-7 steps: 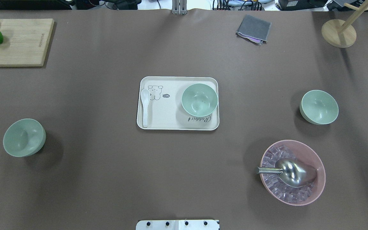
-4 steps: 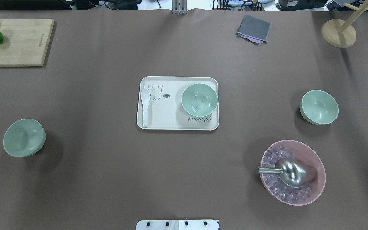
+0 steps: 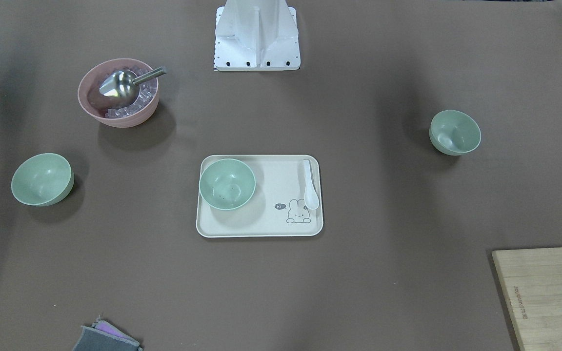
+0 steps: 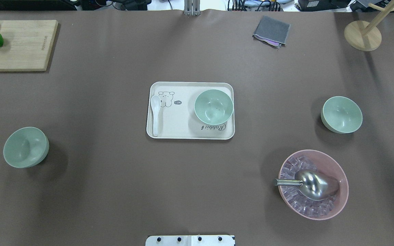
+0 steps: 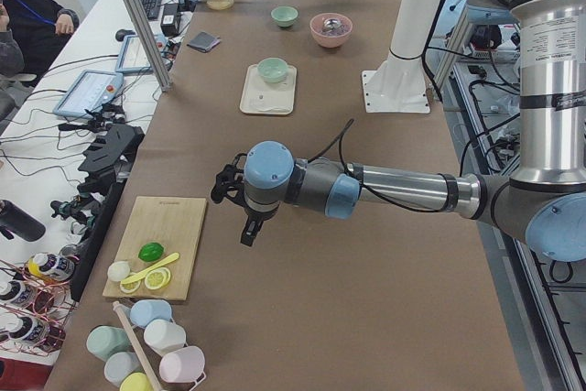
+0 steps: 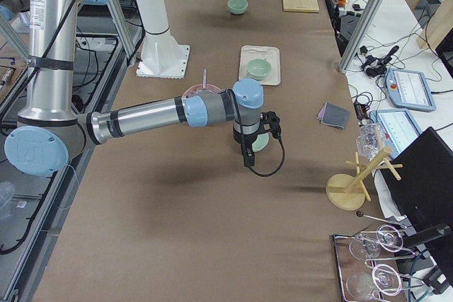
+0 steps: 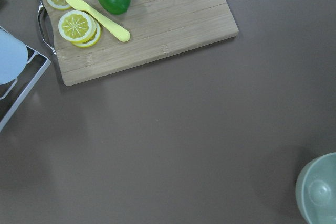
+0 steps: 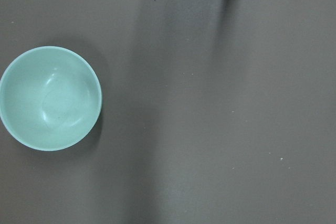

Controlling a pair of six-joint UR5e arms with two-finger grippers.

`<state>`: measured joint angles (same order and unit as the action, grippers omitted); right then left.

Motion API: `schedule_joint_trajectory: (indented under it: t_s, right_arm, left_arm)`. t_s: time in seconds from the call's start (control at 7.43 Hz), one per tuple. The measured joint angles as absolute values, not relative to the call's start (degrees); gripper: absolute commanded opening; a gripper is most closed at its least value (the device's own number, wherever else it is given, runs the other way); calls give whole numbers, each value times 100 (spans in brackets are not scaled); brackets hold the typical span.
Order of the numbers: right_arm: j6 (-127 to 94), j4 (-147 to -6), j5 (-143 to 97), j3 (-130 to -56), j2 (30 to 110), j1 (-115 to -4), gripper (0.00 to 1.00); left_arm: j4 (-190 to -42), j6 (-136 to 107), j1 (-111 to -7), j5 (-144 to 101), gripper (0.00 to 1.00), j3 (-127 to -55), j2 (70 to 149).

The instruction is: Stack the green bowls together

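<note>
Front view: nothing's stacked yet. The tray bowl (image 3: 227,184) sits on the tray (image 3: 261,230), with the left bowl (image 3: 455,132) and right bowl (image 3: 42,179) well apart at the sides.

Overhead: same layout as half a second back, nothing budged.

Side views: the left gripper (image 5: 248,233) hangs near the cutting board (image 5: 169,235) and the right gripper (image 6: 248,160) by the right bowl. Can't tell if either's wide or narrow.

Wrist cams each catch a bowl, so I'd say you're only starting.

Soft, even light from above fills the brown counter (image 4: 115,188); the pink bowl (image 4: 332,164) casts a wide blurred shadow; the metal scoop (image 4: 315,184) glares; broad dim bands cross the right wrist view beside a green bowl (image 8: 50,98); focus is sharp throughout.
</note>
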<state>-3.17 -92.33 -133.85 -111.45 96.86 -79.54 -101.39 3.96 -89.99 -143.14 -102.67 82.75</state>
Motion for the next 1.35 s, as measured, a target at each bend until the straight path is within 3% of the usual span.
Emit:
schedule_joint_trajectory:
  t_s: [0.67,1.35]
  right_arm:
    - [-1722,-9229,-12901,-11529,9661,-7450,100]
    - [-1758,-9225,-12692,-11531,9675,-7319,100]
  left_arm:
    - [-11635,-2324,-7083,-13432,98,-10357,8149]
    - [-11864,-2919,-5818,-12778,97,-10308,8137]
